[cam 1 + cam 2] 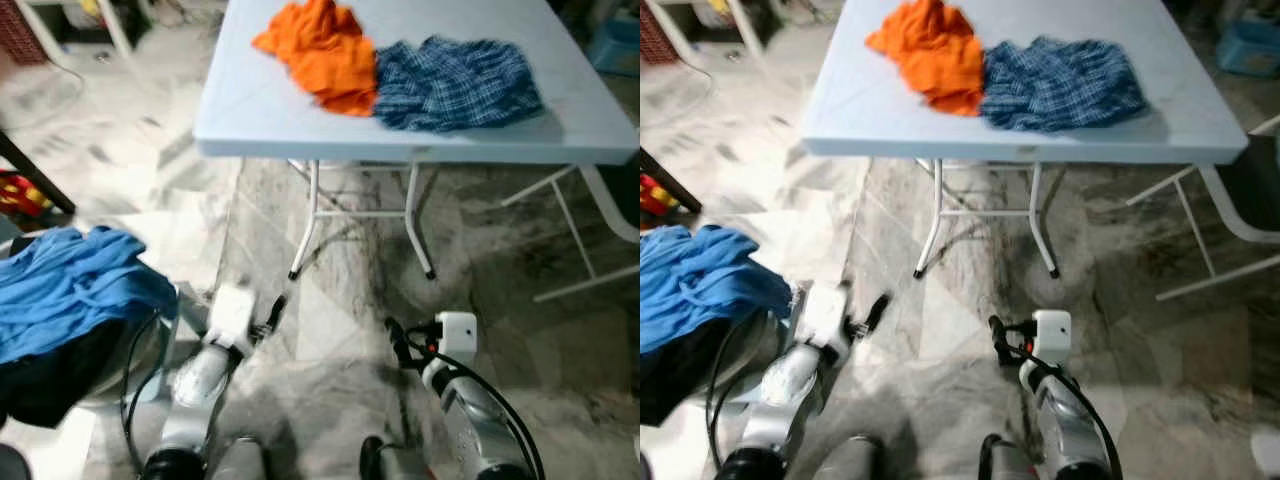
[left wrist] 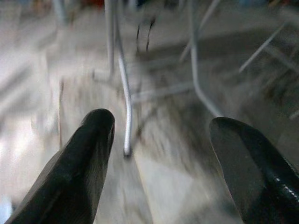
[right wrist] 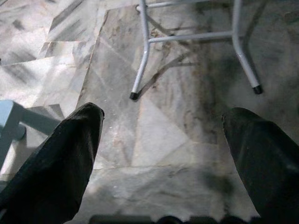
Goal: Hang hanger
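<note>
Both arms hang low over the marble floor (image 1: 330, 390), lower middle of the frame, nothing in hand. The left gripper (image 2: 159, 154) and right gripper (image 3: 161, 149) each have their jaws spread wide and empty. I can't spot a hanger; on the tabletop (image 1: 250, 110) at the top lie only an orange garment (image 1: 325, 50) and a blue plaid one (image 1: 455, 80). Better to find the hanger first, I'd say, looking around before reaching.
</note>
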`<state>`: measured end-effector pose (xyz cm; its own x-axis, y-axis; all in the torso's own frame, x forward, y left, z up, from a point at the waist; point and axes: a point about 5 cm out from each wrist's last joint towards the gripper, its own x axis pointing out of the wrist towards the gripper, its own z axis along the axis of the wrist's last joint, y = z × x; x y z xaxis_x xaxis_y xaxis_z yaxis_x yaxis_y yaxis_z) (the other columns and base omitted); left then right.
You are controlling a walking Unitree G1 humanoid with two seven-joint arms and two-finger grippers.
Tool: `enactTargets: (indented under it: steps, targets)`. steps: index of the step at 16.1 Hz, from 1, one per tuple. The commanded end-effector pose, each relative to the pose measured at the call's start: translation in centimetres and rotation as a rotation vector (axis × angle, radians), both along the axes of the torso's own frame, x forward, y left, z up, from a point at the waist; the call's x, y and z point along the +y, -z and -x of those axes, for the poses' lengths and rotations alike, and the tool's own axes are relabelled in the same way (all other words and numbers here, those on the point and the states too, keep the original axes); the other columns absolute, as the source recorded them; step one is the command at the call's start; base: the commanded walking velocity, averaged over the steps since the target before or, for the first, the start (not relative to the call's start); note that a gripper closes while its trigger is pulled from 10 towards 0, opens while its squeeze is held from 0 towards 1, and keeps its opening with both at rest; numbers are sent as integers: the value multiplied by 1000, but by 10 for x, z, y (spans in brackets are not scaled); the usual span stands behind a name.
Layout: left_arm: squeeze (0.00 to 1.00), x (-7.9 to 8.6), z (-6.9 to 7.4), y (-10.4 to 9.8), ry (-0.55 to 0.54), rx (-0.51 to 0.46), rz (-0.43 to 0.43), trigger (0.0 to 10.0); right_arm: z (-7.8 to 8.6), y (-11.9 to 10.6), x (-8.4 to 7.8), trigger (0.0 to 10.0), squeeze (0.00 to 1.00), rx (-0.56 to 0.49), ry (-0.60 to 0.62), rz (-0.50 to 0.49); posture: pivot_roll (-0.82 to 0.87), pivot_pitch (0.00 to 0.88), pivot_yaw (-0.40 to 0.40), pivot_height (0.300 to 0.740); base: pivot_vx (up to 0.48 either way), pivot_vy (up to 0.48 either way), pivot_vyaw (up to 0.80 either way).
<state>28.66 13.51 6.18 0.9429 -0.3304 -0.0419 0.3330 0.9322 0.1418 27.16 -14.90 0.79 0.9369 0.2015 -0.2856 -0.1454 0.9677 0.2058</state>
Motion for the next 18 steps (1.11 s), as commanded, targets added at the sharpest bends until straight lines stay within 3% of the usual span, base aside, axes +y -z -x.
enactTargets:
  steps: [1,4,8,10,12,15,18]
  targets:
    - [0,13,11,-10,-39,-32,-56,10000,3,-1,10,10000,0,-3,-51,-7,34,230,-3,740,0,368,0]
    - [0,11,22,-36,-72,-98,-90,10000,-1,-16,14,10000,0,-72,-91,-13,37,231,-4,740,0,419,0]
    - [0,21,36,-48,-164,-74,-98,10000,-2,-21,14,10000,0,-100,-106,-2,50,233,-6,740,0,320,0]
    - [0,24,39,-51,-196,-83,-108,10000,-2,-20,14,10000,0,-97,-108,-1,52,234,-6,740,0,0,0]
    - [0,36,41,-51,-302,-64,-114,10000,-2,-23,19,10000,0,-100,-125,-7,63,235,0,740,0,0,0]
    - [0,35,41,-49,-300,-37,-114,10000,-2,-22,21,10000,0,-102,-134,-7,69,236,5,740,0,0,0]
    - [0,32,41,-43,-311,-20,-127,10000,-2,-22,25,10000,0,-107,-151,5,69,239,14,740,0,0,794]
